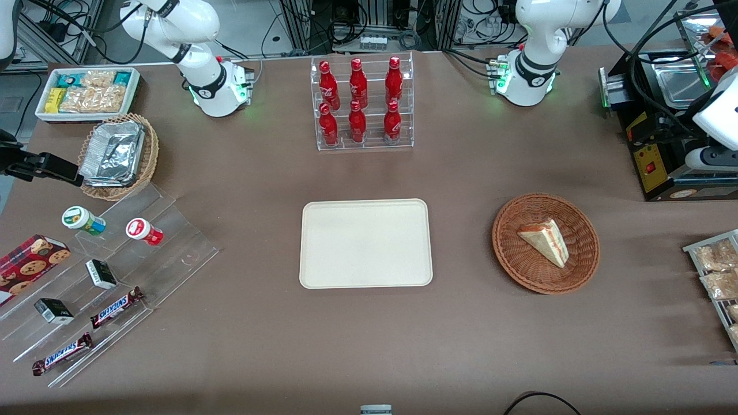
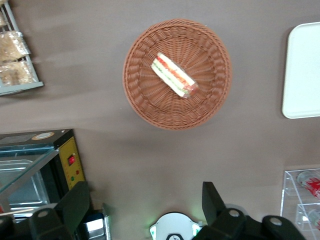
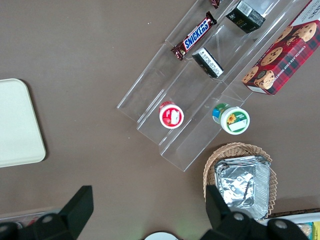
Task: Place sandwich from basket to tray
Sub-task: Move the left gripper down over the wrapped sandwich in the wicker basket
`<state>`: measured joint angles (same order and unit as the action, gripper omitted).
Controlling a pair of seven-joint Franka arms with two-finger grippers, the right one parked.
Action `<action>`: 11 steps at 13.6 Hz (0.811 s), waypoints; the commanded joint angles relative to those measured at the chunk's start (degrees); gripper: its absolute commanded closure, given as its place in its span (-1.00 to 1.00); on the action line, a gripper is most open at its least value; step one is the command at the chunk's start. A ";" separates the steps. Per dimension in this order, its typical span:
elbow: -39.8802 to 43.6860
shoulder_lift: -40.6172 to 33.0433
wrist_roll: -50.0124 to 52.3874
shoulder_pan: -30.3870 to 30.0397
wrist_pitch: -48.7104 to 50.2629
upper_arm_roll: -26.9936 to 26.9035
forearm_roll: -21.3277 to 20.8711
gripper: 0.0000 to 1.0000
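Observation:
The sandwich (image 1: 545, 242) (image 2: 172, 76), a pale bread wedge with red, orange and green layers on its cut edge, lies in the round reddish-brown wicker basket (image 1: 585, 262) (image 2: 145, 100). The cream-beige tray (image 1: 365, 243) (image 2: 305, 70) lies flat and bare beside the basket, toward the parked arm's end. My gripper (image 2: 145, 202) hangs high above the table near its own arm's base, farther from the front camera than the basket. It is open wide, with nothing between its dark fingers (image 2: 75, 205). The front view shows the gripper near the right edge.
A black sealing machine (image 1: 663, 132) (image 2: 35, 170) stands close by at the working arm's end. A rack of snack packets (image 1: 715, 271) (image 2: 15, 60) lies nearer the front camera. The clear rack of red bottles (image 1: 363, 104) stands farther back than the tray.

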<state>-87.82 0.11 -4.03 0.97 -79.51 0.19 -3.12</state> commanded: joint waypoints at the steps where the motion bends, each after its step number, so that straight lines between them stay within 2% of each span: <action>1: 1.16 0.86 -0.36 -0.18 -0.11 0.24 -1.10 -1.00; 5: -2.69 3.76 0.95 0.53 -4.93 0.24 -2.77 -1.00; 9: -19.81 1.21 11.48 0.44 -22.58 0.07 -2.86 -1.00; 11: -26.14 1.38 22.61 0.53 -31.18 0.24 -2.34 -1.00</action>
<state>-106.75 4.24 10.48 1.19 -104.09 0.28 -5.09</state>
